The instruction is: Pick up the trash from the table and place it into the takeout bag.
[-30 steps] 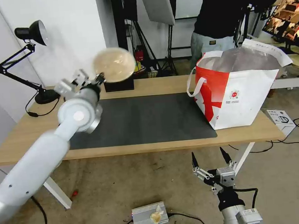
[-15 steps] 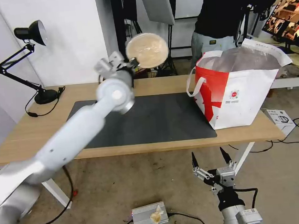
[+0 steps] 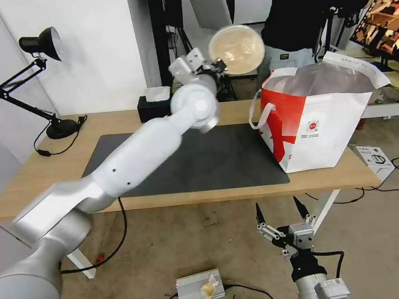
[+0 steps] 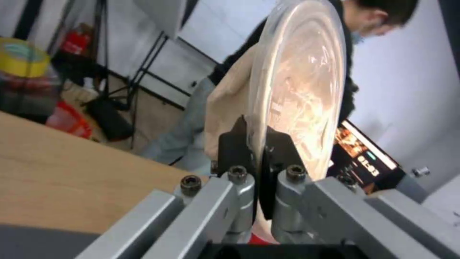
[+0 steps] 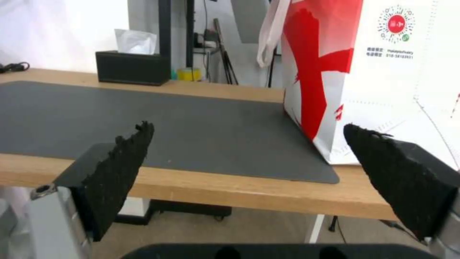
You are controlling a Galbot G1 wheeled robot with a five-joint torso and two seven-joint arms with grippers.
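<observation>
My left gripper (image 3: 215,65) is shut on the rim of a shallow beige bowl (image 3: 236,50), a piece of the trash, and holds it high in the air, tilted on its side. The bowl hangs just left of the takeout bag (image 3: 319,124), which stands open on the right end of the table (image 3: 40,176) with its foil lining showing. In the left wrist view the black fingers (image 4: 232,147) pinch the bowl's clear rim (image 4: 297,86). My right gripper (image 3: 281,217) waits open, low in front of the table. In the right wrist view the right gripper (image 5: 249,158) faces the bag (image 5: 383,72).
A black tissue box (image 3: 154,108) sits at the table's back edge, and a black desk lamp (image 3: 39,47) at the far left. The dark grey mat (image 3: 200,161) is bare. A person stands behind the bag. A small metal box (image 3: 200,287) and cables lie on the floor.
My left arm has swung the beige bowl up and to the right, from over the table's back left toward the bag. The tissue box is uncovered. The right arm has not moved.
</observation>
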